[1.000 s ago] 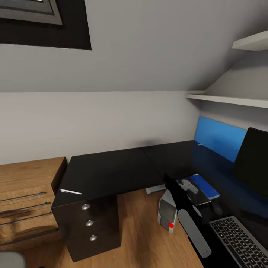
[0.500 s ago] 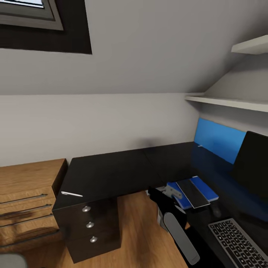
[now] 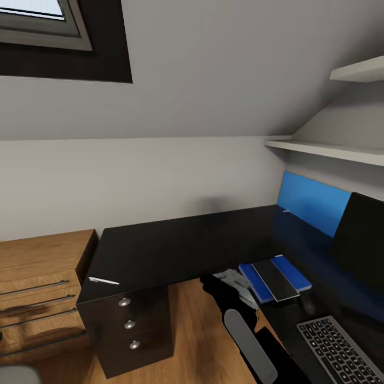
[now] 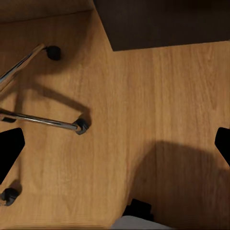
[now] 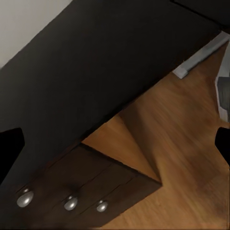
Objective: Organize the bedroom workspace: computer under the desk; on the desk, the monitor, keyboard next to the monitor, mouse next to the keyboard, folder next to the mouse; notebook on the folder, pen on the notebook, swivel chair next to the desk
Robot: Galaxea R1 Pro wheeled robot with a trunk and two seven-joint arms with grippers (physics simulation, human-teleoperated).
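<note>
White pen point(image 3: 103, 280) lies near desk point(image 3: 160, 245) front edge over drawers; clumsy pinch could roll it off. My right gripper point(image 3: 230, 281) empty, jaws apart, beside notebook point(image 3: 275, 279) on folder point(image 3: 250, 277); swing could nudge stack.

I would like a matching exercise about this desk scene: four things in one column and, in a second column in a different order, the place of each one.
Things:
1. pen
2. notebook
3. keyboard
4. monitor

Places:
A. lying on top of the blue folder
B. standing at the right edge of the head view, in front of the blue wall panel
C. lying alone on the desk above the three-knob drawer unit
D. at the lower right corner of the head view, on the desk

Pairs: 1-C, 2-A, 3-D, 4-B
</note>
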